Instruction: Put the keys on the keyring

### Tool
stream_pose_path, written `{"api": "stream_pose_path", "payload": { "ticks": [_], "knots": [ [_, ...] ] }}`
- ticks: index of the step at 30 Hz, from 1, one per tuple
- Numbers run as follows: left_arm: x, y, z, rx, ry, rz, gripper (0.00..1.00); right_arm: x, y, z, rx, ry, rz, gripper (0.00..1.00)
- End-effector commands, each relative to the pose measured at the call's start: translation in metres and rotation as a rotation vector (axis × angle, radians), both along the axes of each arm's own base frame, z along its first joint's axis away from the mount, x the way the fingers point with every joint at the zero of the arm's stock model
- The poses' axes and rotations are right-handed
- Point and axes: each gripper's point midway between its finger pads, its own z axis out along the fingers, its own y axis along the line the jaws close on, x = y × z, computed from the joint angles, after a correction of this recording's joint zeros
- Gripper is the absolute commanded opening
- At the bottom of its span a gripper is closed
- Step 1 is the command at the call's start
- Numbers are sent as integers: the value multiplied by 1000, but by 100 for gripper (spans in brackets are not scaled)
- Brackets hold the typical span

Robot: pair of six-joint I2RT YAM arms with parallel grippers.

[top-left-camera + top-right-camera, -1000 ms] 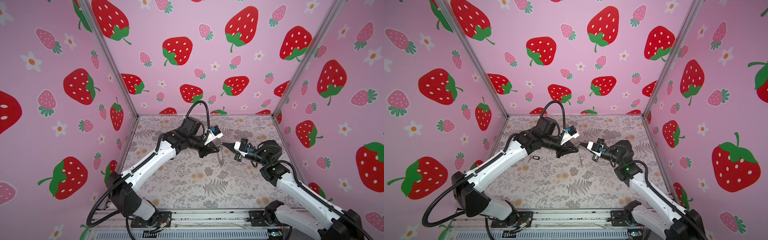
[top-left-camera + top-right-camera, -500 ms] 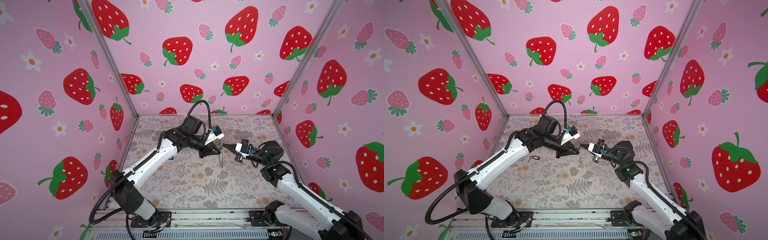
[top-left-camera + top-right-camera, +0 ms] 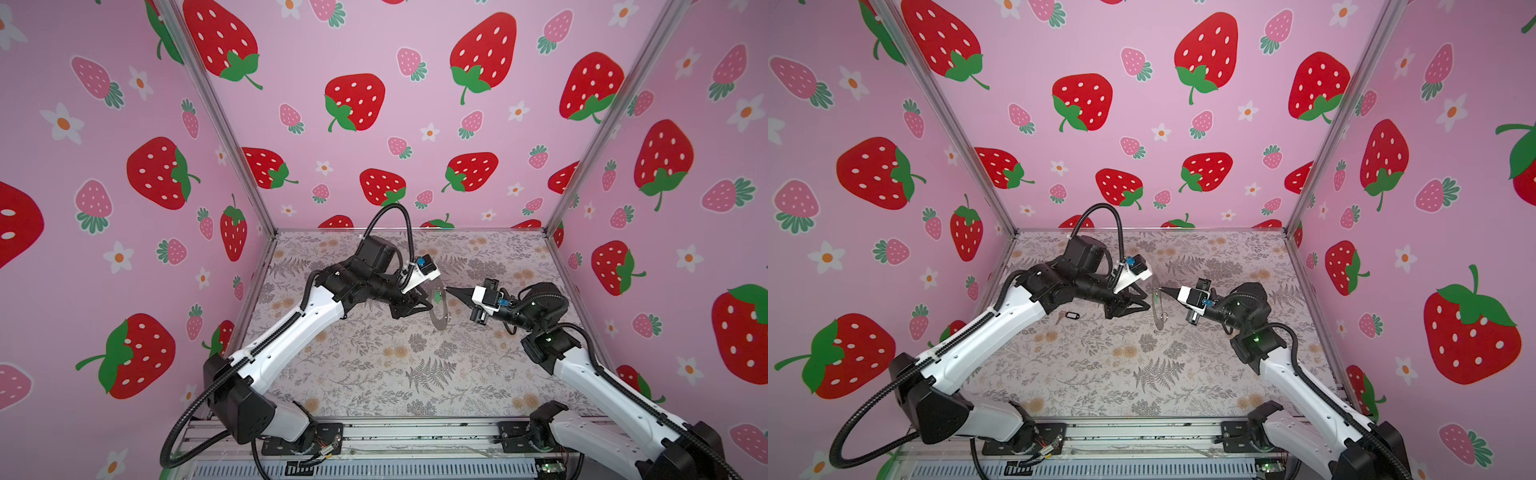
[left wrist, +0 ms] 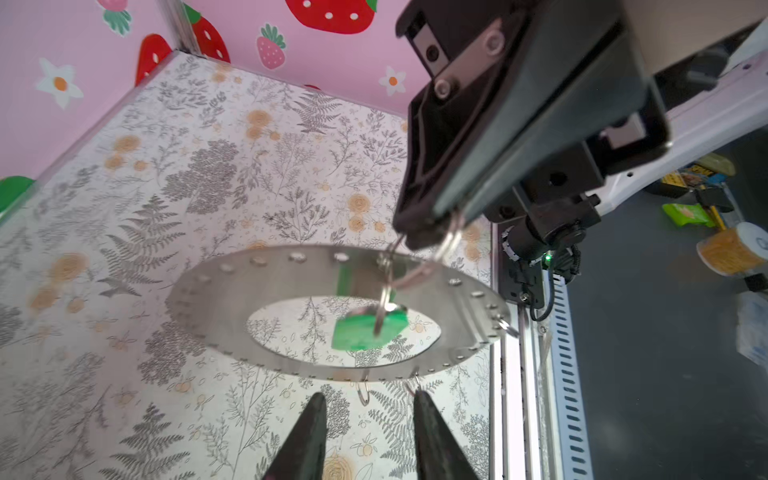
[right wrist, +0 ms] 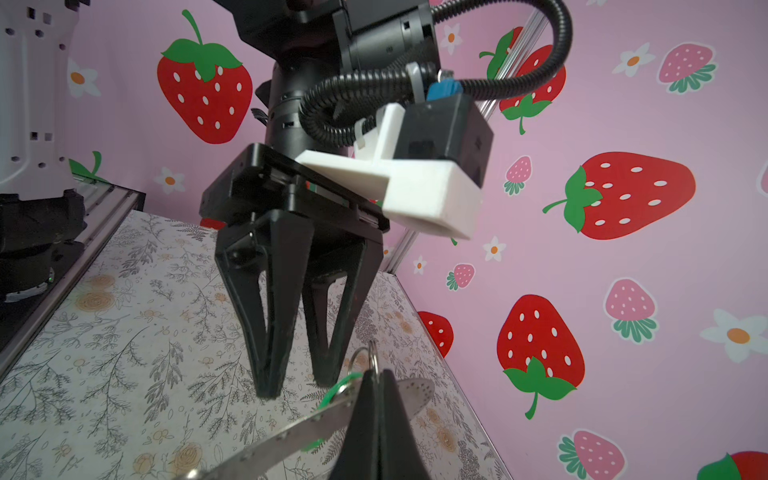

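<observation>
Right wrist view, right gripper (image 5: 376, 379) pinching keyring (image 5: 291, 435), left gripper (image 5: 297, 384) spread, green key (image 5: 332, 392) mostly hidden.

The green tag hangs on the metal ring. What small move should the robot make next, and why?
Probably move the left gripper back in to close on the green key at the keyring: its jaws stand open and empty, the green key hangs from the keyring, which the right gripper holds.

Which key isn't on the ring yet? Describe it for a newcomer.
In a top view, find the floral table mat, then the left arm's white forearm. Just past its far end lies a small oblong black-rimmed tag with a pale centre. Unlike the green tag on the flat grey keyring in the right gripper, it lies loose.
</observation>
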Motion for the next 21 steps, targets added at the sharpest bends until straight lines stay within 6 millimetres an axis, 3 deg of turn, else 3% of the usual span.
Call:
{"api": "stream_pose_path", "payload": {
  "ticks": [1, 5, 11, 21],
  "knots": [
    [7, 2, 35, -84, -223, 17, 37, -8, -3, 15, 40, -44, 25, 0],
    [-5, -4, 47, -115, -346, -20, 39, -9, -2, 16, 46, -38, 37, 0],
    [-4, -18, 64, -157, -367, -50, 35, -13, 0, 16, 56, -16, 74, 0],
    [-3, -21, 69, -179, -399, -45, 25, -18, 3, 13, 49, -5, 120, 0]
  ]
}}
